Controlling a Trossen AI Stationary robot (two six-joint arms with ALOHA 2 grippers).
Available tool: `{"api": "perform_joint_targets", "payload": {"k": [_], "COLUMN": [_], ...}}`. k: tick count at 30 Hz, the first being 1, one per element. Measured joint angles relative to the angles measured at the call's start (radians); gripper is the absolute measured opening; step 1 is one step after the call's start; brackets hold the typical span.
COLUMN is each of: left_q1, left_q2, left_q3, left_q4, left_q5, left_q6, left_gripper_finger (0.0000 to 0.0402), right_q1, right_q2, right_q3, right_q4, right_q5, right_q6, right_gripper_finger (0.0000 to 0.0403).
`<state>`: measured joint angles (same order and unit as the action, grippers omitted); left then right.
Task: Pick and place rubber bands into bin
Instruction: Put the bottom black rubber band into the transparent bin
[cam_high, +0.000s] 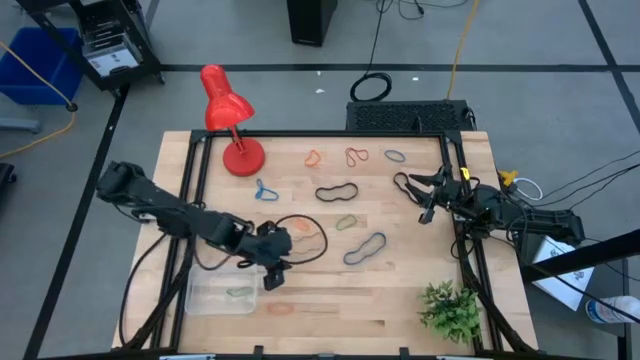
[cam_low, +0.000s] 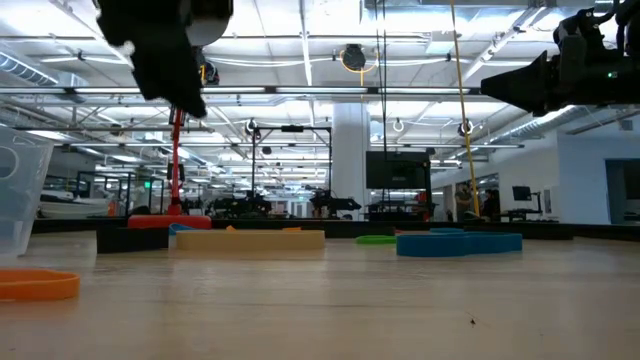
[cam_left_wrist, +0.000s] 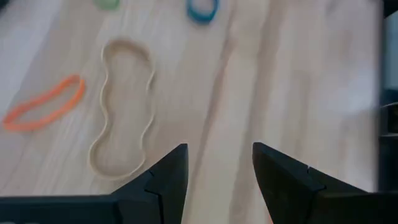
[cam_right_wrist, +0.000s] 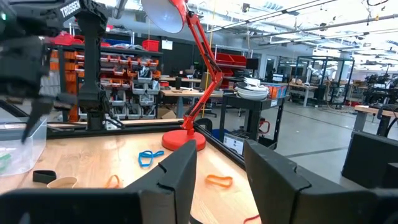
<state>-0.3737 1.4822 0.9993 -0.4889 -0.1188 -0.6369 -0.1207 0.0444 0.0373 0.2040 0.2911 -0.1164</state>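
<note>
The clear bin (cam_high: 218, 293) sits near the table's front left with a green rubber band (cam_high: 238, 293) inside. My left gripper (cam_high: 272, 277) hangs just right of the bin, slanting down, open, with bare wood between its fingers (cam_left_wrist: 217, 152). Ahead of it lie a tan rubber band (cam_left_wrist: 121, 106) and an orange one (cam_left_wrist: 43, 102). More rubber bands lie flat across the table: a black one (cam_high: 337, 192), blue ones (cam_high: 365, 250) (cam_high: 265, 190). My right gripper (cam_high: 425, 195) waits open and level at the table's right side (cam_right_wrist: 221, 149).
A red desk lamp (cam_high: 230, 125) stands on its round base at the far left of the table. A green plant (cam_high: 450, 310) sits at the near right corner. Black rails (cam_high: 300, 133) frame the table's far and side edges. Bands also lie along the far edge (cam_high: 356, 156).
</note>
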Motion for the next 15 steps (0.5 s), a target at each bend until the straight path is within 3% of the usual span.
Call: {"api": "perform_joint_targets", "payload": {"k": [15], "left_q1": [0.033], "left_q2": [0.109], "left_q3": [0.000], "left_q4": [-0.245], "left_q5": [0.043], "left_q6": [-0.244], "left_gripper_finger": [0.0152], "right_q1": [0.000], "right_q2": [0.002], "right_q3": [0.000], "right_q4": [-0.021], "right_q5": [0.000], "right_q6": [0.002], "right_gripper_finger": [0.0130]}}
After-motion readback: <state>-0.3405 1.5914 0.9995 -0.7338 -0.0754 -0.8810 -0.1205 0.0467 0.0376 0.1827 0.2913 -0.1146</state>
